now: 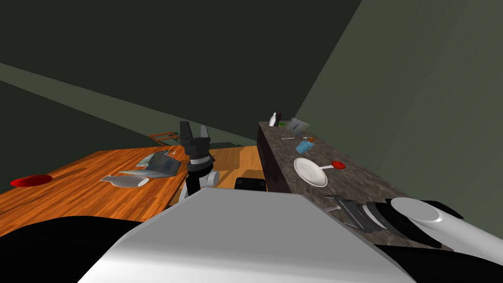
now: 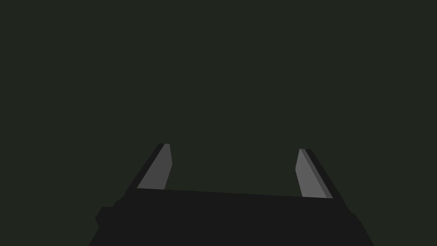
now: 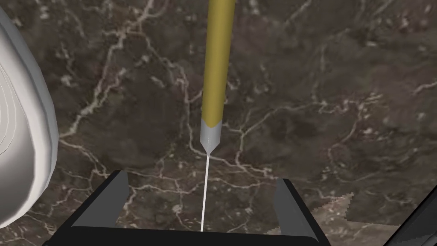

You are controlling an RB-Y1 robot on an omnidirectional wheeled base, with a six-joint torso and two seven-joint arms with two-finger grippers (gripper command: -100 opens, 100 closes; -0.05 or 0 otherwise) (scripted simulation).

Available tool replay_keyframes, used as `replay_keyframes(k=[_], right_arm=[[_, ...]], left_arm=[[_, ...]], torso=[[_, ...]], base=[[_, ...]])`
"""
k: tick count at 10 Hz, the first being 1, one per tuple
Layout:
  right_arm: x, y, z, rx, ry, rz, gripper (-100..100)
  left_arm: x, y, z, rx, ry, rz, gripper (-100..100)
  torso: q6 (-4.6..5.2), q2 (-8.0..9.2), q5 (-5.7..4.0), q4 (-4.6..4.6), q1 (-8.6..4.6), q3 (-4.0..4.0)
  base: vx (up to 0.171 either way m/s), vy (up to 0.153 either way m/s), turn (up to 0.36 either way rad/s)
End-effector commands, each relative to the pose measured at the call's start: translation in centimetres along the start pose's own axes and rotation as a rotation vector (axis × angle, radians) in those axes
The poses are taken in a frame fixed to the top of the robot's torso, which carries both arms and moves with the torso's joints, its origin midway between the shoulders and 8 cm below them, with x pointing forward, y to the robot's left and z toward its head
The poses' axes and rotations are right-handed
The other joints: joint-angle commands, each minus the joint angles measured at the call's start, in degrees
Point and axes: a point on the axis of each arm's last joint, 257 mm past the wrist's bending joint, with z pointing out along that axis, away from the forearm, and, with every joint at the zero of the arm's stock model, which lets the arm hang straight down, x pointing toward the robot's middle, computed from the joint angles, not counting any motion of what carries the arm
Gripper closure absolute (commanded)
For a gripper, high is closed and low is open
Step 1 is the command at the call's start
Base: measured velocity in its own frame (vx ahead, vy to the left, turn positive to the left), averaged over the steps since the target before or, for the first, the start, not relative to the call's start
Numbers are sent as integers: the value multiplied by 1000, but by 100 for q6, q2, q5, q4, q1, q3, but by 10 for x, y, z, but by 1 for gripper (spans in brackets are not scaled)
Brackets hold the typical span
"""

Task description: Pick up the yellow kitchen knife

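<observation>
The only print in sight is on the cover of a magazine [image 1: 159, 164] on the wooden table [image 1: 73, 186], and it is too small to read. The knife [image 3: 217, 64] lies on a dark stone counter [image 3: 341, 106] veined with pale lines. Its yellow handle points away from the right gripper [image 3: 202, 177], and a short grey collar joins it to a blade seen edge-on as a thin white line. That line runs between the two fingers, which stand wide apart and touch neither side of it. A white plate [image 3: 21, 128] sits just beside the knife on the same counter. In the head view the right arm [image 1: 422, 213] reaches low over the near end of the counter. Farther along are the plate [image 1: 309, 172], a small red round thing [image 1: 338, 165], a blue box [image 1: 304, 146] and an upright white bottle [image 1: 272, 119] at the far end. The table stands to the left and carries a red dish [image 1: 31, 181] and a white bottle lying on its side [image 1: 125, 181] near the magazine. The left gripper [image 1: 195, 130] is raised between table and counter with its fingers spread and nothing between them. The walls are dark green.
</observation>
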Motion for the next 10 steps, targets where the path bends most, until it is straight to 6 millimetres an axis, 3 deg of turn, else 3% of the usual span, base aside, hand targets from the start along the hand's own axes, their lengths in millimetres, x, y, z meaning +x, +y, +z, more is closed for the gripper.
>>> replay_keyframes(k=[1, 2, 3, 5, 6, 7, 10], right_arm=[[0, 0, 0, 0, 0, 0, -100], [-1, 1, 0, -2, -4, 5, 0], [2, 3, 10, -1, -4, 5, -100], [4, 6, 23, -1, -4, 5, -100], [4, 5, 18, -2, -6, 7, -100], [4, 5, 18, -1, -4, 5, 100], [4, 8, 19, -7, -6, 15, 100]], left_arm=[[0, 0, 0, 0, 0, 0, 0], [0, 0, 0, 0, 0, 0, 0], [0, 0, 0, 0, 0, 0, 0], [0, 0, 0, 0, 0, 0, 0], [0, 0, 0, 0, 0, 0, 0], [0, 0, 0, 0, 0, 0, 0], [0, 0, 0, 0, 0, 0, 0]], torso=[[0, 0, 0, 0, 0, 0], [1, 6, 1, 1, 3, 3], [1, 11, 1, 2, 5, 6], [1, 9, 2, 2, 9, 6], [1, 9, 2, 2, 11, 5], [1, 11, 3, 3, 9, 6], [-16, 17, -2, 14, 4, 15]], base=[[13, -5, 7], [0, 0, 0], [7, 6, 9], [13, 16, 5], [6, 8, 0], [0, 0, 0], [-1, 0, -4]])
